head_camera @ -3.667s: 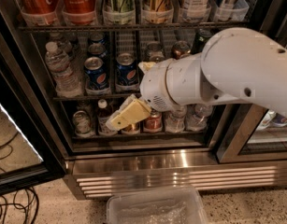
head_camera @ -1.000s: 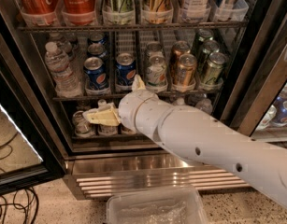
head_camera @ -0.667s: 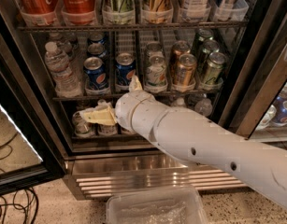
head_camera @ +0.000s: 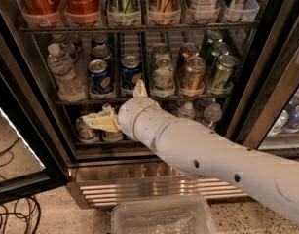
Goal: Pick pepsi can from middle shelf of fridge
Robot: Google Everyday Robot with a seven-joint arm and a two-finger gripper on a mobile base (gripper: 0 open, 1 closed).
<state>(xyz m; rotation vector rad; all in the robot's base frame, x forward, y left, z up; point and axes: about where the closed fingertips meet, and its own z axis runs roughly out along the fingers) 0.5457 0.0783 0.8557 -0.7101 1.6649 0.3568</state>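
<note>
Two pepsi cans stand at the front of the middle shelf of the fridge: the left pepsi can and the right pepsi can, with more blue cans behind them. My gripper is at the end of the white arm that reaches in from the lower right. It sits at the shelf's front edge, just below the right pepsi can. It is open and empty. One cream finger points left over the bottom shelf, and the other fingertip points up at the right can's tray.
A water bottle stands left of the pepsi cans. A silver-white can, bronze-gold cans and green cans stand to the right. Tall cans fill the top shelf. A clear plastic bin and cables lie on the floor.
Since 3.7 s ago the arm has stretched toward the fridge and the gripper has moved left, under the pepsi cans. Over the last second it has barely moved.
</note>
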